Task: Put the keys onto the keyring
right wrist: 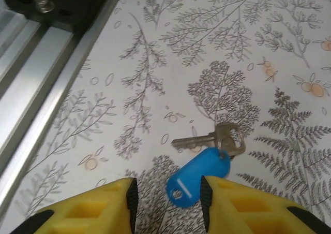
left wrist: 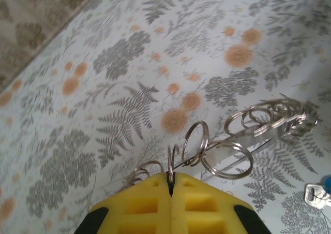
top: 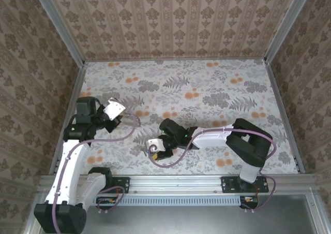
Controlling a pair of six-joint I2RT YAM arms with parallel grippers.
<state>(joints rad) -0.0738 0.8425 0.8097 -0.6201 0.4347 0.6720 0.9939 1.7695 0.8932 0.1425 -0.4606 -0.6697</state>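
- The left gripper (left wrist: 170, 179) is pressing its yellow pads together, pinching one ring at the near end of the keyring (left wrist: 206, 150).
- The keyring is reading as a chain of linked metal rings. It is trailing over the table (top: 207, 84) from the pinch toward 2 o'clock in the left wrist view. Its far rings are bunching together there.
- The right gripper (right wrist: 168, 190) is holding its fingers spread, one on each side of the blue tag (right wrist: 199, 176). A gap is showing on the tag's 9 o'clock side, so no clamp is being made on it yet.
- The key (right wrist: 199, 139) is lying flat at 1 o'clock from the right fingertips, with its blade pointing toward 9 o'clock. A small ring (right wrist: 231, 141) at its head is joining it to the blue tag.
- In the left wrist view a key is sitting at the 4 o'clock edge, on the table and apart from the rings.
- From above, the right gripper is working at about 4 o'clock from the left one, close to the aluminium rail (right wrist: 31, 89).
- Done, as judged here: the keyring is secured in the left pinch, and the right fingers are lined up over the tag.
- Left, as judged here: grasping the key or its tag, carrying it to the held ring, and threading it on.
- No key is hanging on the stretch of chain that is showing, so the task is sitting at an early stage.
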